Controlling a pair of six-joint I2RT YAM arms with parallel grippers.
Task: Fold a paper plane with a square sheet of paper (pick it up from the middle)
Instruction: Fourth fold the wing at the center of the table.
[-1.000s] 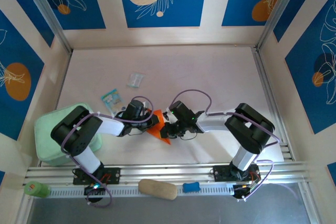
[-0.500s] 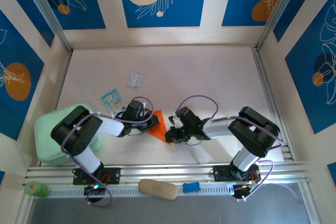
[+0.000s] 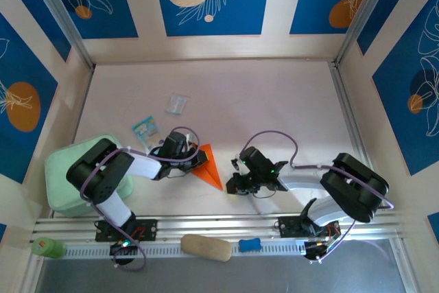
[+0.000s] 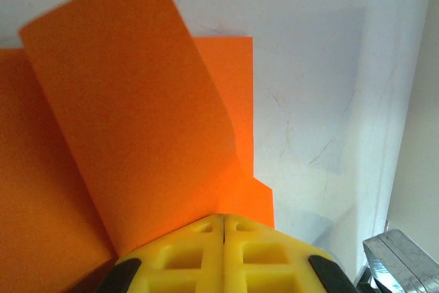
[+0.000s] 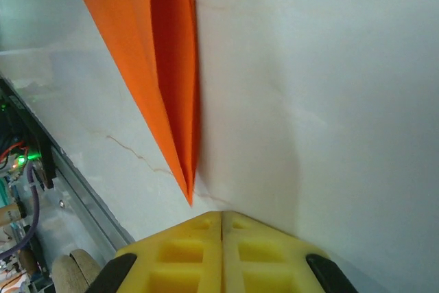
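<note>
- Orange paper [image 3: 210, 167]: folded into a narrow pointed wedge, lying flat on the table [image 3: 288, 101] close to its near edge, about midway between the left and right edges. The sharp tip points toward the near right corner.
- Left gripper [image 3: 196, 161]: sits at the wedge's wide left end. In the left wrist view its yellow fingers [image 4: 185, 252] are clenched with no gap, tips against the paper, and one orange flap is raised ahead of them. Cannot tell whether a layer is pinched.
- Right gripper [image 3: 231, 184]: low over the table just right of the paper's tip. In the right wrist view its fingers [image 5: 260, 252] are pressed together, grasping nothing, with the tip just ahead of them and apart.
- Blue-and-white packet [image 3: 144, 128] and clear wrapper [image 3: 177, 104]: farther from the near edge, left of centre.
- Mint green pad [image 3: 65, 169]: at the left edge, partly under the left arm.
</note>
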